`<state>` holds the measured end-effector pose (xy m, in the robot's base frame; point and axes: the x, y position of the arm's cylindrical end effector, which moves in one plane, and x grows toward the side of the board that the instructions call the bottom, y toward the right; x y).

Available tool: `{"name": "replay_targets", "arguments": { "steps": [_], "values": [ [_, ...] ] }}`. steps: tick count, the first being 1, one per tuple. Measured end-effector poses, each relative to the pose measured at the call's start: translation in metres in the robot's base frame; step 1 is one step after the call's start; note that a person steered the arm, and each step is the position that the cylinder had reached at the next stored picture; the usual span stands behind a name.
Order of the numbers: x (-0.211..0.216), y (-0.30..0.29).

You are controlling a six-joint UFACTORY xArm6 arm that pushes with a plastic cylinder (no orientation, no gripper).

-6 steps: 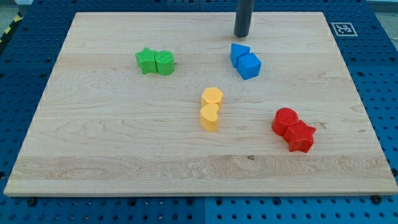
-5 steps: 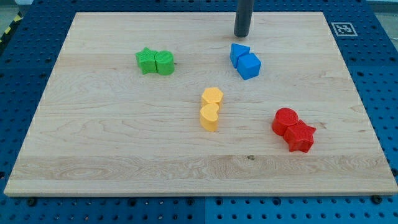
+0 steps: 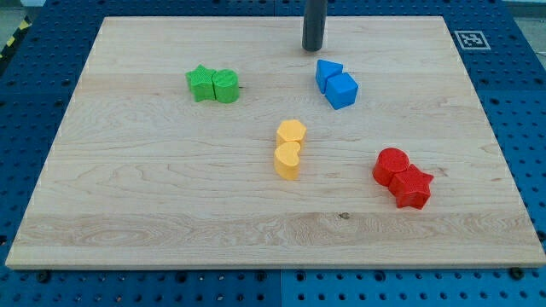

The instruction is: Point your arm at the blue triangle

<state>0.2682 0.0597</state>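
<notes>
A wooden board (image 3: 153,188) lies on a blue pegboard table (image 3: 525,102). My dark rod has no jaws and holds nothing. My tip (image 3: 313,48) rests near the board's 12 o'clock edge. The blue triangle (image 3: 328,73) sits near my tip, at its 5 o'clock, touching a blue cube (image 3: 343,90). The red pair (image 3: 403,177) lies at the board's 4 o'clock, the yellow pair (image 3: 290,148) at centre, the green pair (image 3: 212,84) at 10 o'clock.

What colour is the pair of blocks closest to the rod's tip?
Blue: the blue triangle and blue cube, just right of and below my tip in the camera view.
</notes>
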Motion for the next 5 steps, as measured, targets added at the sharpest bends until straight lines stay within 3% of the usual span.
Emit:
{"name": "replay_targets", "arguments": {
  "steps": [5],
  "values": [
    [0.018,0.0]
  ]
}}
